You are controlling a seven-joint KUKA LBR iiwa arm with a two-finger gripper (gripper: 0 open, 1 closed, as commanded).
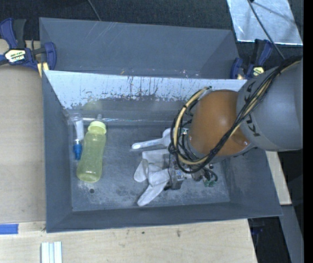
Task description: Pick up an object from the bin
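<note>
Item: grey metal bin [145, 48], sloped walls. The far wall is streaked with dark vertical scratches and the flat floor is dulled and speckled with scuffs. Beyond the far wall lies a dark surface [161, 4]. Landmark: a translucent yellow-green plastic bottle [91, 151] with a pale cap, lying on its side at the floor's left. Touching the bottle's left flank is a clear slim tube with a blue tip [78, 138]. Well to the bottle's right lies a heap of crumpled white pieces [152, 175], with a white plastic spoon [148, 143] at the heap's upper edge. The gripper [174, 181] is down at the heap's right side, under the arm's orange domed wrist cover [216, 125] and looped black cables. From here I cannot tell whether it is spread or pinched. Farther right of the bottle, past the gripper, lies a small green object [210, 181].
</note>
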